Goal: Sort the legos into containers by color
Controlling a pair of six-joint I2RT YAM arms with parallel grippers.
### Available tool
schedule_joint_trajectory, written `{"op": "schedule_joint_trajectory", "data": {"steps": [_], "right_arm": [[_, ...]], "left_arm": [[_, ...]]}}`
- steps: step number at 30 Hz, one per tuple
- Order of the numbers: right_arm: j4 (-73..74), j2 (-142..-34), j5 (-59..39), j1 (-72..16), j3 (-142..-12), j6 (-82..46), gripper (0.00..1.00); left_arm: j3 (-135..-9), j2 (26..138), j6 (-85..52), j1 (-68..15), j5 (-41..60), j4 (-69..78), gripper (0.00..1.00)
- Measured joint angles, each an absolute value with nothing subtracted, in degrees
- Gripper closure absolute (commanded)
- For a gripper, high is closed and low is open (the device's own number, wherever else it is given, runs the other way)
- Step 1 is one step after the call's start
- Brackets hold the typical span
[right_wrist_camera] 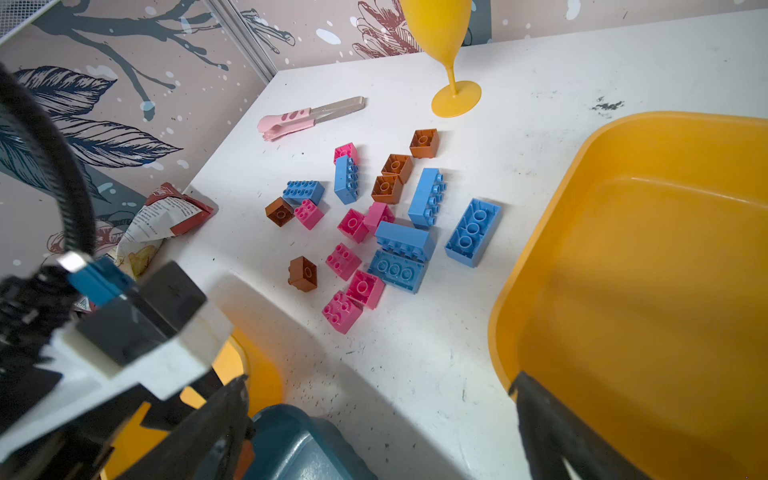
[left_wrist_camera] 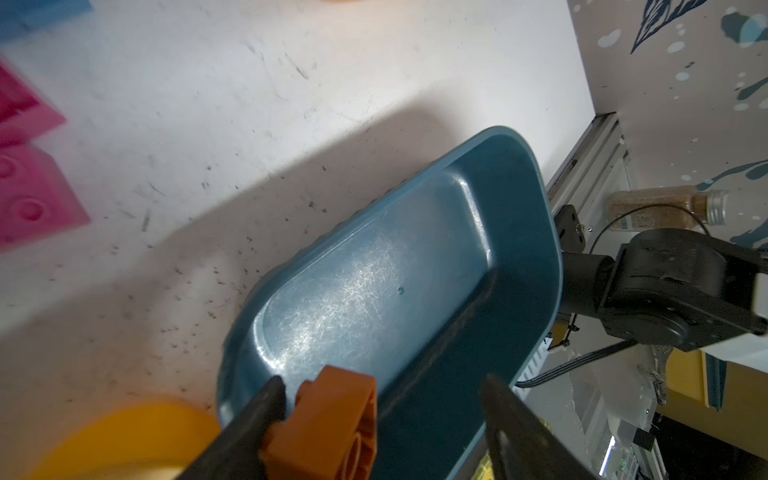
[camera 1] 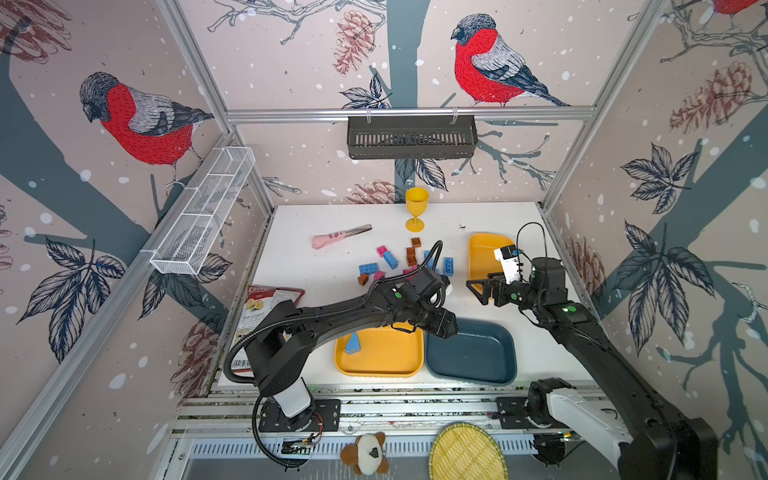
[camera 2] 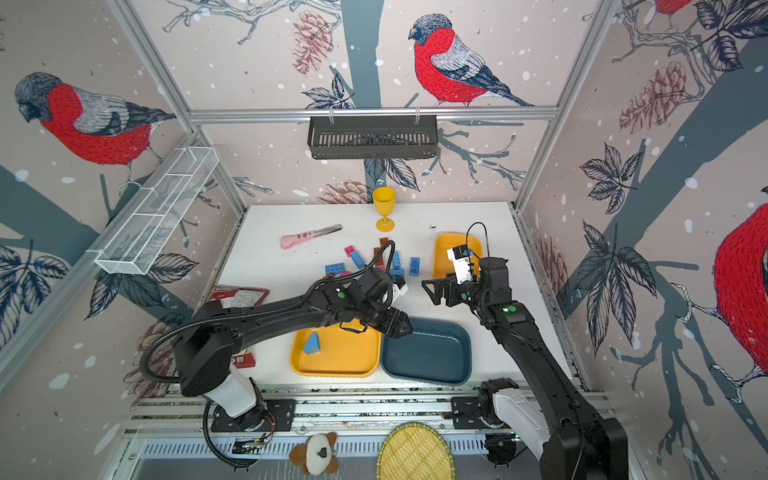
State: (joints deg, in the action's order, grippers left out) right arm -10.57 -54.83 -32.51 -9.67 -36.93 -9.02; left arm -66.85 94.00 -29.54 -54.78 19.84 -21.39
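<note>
My left gripper (camera 1: 451, 328) (left_wrist_camera: 382, 382) hangs open over the far-left corner of the dark teal container (camera 1: 478, 357) (left_wrist_camera: 519, 216). A brown-orange lego (left_wrist_camera: 328, 419) rests against one finger; the other finger stands well clear of it. A blue wedge (camera 1: 353, 344) lies in the larger yellow container (camera 1: 386, 357). The other legos (camera 1: 409, 257) (right_wrist_camera: 374, 224), blue, pink and brown, lie scattered mid-table. My right gripper (camera 1: 476, 289) (right_wrist_camera: 380, 386) is open and holds nothing, beside the smaller yellow container (camera 1: 482, 253) (right_wrist_camera: 644, 270), which shows nothing inside.
A yellow goblet (camera 1: 416, 208) and a pink-handled tool (camera 1: 338, 237) stand behind the legos. A snack packet (camera 1: 266, 307) lies at the table's left edge. A white mesh basket (camera 1: 203, 216) hangs on the left wall, a dark one (camera 1: 411, 137) on the back rail.
</note>
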Motion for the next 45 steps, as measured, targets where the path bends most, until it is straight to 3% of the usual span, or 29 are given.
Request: {"op": "schedule_joint_trajectory", "data": {"steps": [3, 7, 14, 29, 45], "right_arm": [[-10.3, -54.8, -32.6, -9.7, -36.9, -9.1, 0.01], [-10.2, -55.2, -32.9, -9.7, -37.0, -9.2, 0.01], [-10.2, -55.5, -33.0, -9.7, -37.1, -9.1, 0.01], [-10.0, -54.7, -34.5, -10.2, -34.1, -9.5, 0.01], [-4.5, -54.2, -38.9, -19.0, -25.4, -17.3, 0.01]], "left_arm": [[-67.1, 91.6, -27.4, -50.9, 17.7, -24.1, 0.20], [-68.5, 90.0, -24.9, -48.5, 18.2, -26.9, 0.30], [-69.0, 90.4, -24.3, -49.5, 23.2, -26.0, 0.31], [-66.2, 95.7, -28.5, -55.4, 24.4, -18.5, 0.20], [-62.7, 94.6, -29.9, -55.8, 27.3, -10.6, 0.17]]}}
